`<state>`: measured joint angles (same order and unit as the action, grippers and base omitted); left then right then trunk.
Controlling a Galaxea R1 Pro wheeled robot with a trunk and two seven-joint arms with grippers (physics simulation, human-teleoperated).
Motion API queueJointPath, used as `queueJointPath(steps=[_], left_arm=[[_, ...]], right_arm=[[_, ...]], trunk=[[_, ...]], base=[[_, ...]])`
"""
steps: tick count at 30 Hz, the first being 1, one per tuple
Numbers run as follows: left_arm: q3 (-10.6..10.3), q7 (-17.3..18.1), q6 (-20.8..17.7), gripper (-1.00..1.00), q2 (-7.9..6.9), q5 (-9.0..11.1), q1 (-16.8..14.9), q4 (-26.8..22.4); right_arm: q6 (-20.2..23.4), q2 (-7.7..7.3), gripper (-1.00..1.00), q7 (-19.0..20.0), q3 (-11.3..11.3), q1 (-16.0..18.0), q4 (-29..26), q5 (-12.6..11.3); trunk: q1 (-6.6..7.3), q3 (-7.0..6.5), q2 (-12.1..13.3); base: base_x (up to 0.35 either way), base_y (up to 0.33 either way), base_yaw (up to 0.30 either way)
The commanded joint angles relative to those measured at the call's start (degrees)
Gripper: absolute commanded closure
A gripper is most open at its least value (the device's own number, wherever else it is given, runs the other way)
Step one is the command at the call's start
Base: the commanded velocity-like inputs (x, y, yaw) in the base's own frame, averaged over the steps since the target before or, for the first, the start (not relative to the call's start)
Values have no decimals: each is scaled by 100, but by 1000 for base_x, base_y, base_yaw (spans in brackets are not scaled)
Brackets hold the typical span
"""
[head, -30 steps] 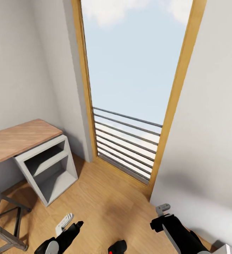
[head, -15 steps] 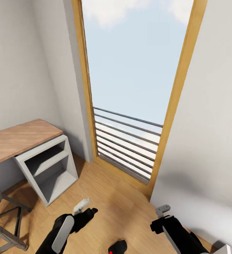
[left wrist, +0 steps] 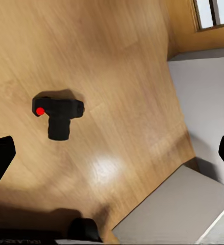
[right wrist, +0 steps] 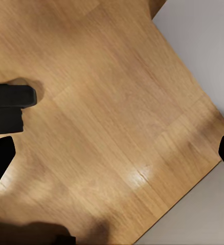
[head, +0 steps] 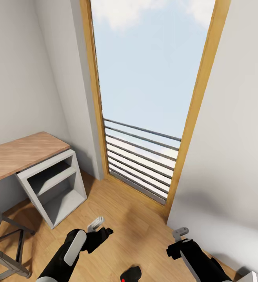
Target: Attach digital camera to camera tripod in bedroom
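We see our left gripper (head: 99, 232) farther forward over the wood floor (head: 117, 219) than a second ago, nearer the window threshold (head: 138, 192). Over the last half second it advances only a little. Its forearm (head: 68, 250) now reaches higher into the head view, with the light panel on it turned up toward the camera.

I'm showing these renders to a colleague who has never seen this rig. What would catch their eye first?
Probably the tall wood-framed window, bright with sky behind grey rails, in the middle of the head view. Next, the small black digital camera with its red button, lying alone on the wood plank floor. In the head view it sits at the bottom edge between the left end effector and the right end effector.
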<state>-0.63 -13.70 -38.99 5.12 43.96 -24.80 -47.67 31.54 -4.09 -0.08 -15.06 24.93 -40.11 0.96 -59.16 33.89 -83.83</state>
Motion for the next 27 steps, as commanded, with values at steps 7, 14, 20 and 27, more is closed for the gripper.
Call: queueJointPath(steps=[7, 14, 20, 27], left_arm=[[-393, -61, -663, -100, 37, 67, -74, -177], [-978, -83, -958, -100, -29, -7, -535, 93], [-1163, -79, -992, -100, -19, -274, -737, 347], [-1741, -19, -1143, -100, -23, -786, -919, 485]], right_arm=[[36, -21, -100, -4, -24, 3, -36, 10], [36, -40, -100, -16, -23, 3, -141, 9], [39, -39, -100, -17, -23, 3, -162, 9], [37, -45, -100, -18, -29, 3, -170, 12]], trunk=[[-154, 132, -285], [-308, 258, -566], [-440, 365, -807], [-593, 491, -1088]], base=[[0, 0, 0], [0, 0, 0], [0, 0, 0], [0, 0, 0]])
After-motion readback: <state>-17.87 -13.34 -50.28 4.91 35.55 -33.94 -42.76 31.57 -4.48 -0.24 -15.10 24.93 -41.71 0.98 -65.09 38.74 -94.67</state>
